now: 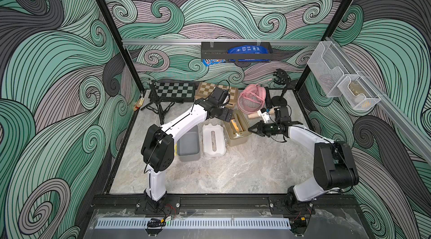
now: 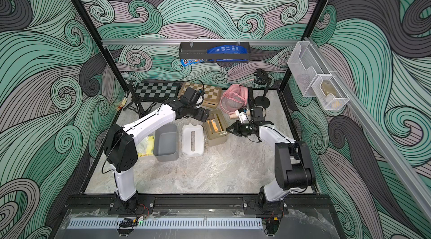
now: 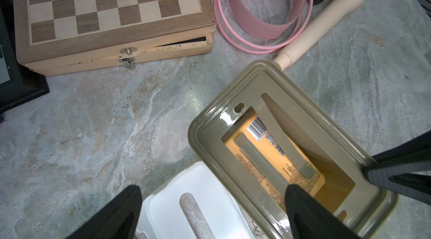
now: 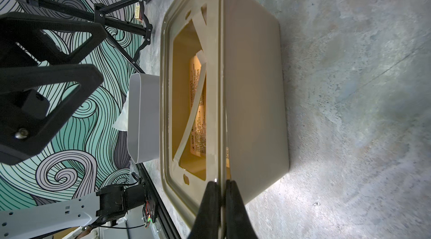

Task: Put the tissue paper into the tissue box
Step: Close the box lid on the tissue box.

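The tissue box (image 1: 236,131) (image 2: 215,132) is an olive tub with a framed top opening, standing mid-table. Through that opening shows an orange tissue paper pack (image 3: 275,153) (image 4: 198,109), lying inside. My right gripper (image 4: 220,183) (image 1: 250,130) is shut on the box's rim at its right side. My left gripper (image 3: 213,193) (image 2: 203,115) hangs open above the box's far end, holding nothing. One of its fingertips (image 3: 296,195) is over the opening. A yellow plastic packet (image 2: 145,146) lies left of the grey tub, half hidden by my left arm.
A grey open tub (image 1: 189,145) and a white slotted lid (image 1: 214,141) sit left of the tissue box. Behind are a wooden chess box (image 3: 112,16), a black chessboard (image 1: 175,89), pink headphones (image 1: 251,99), a wooden handle (image 3: 326,20), a tripod (image 1: 158,107) and a stand (image 1: 279,100).
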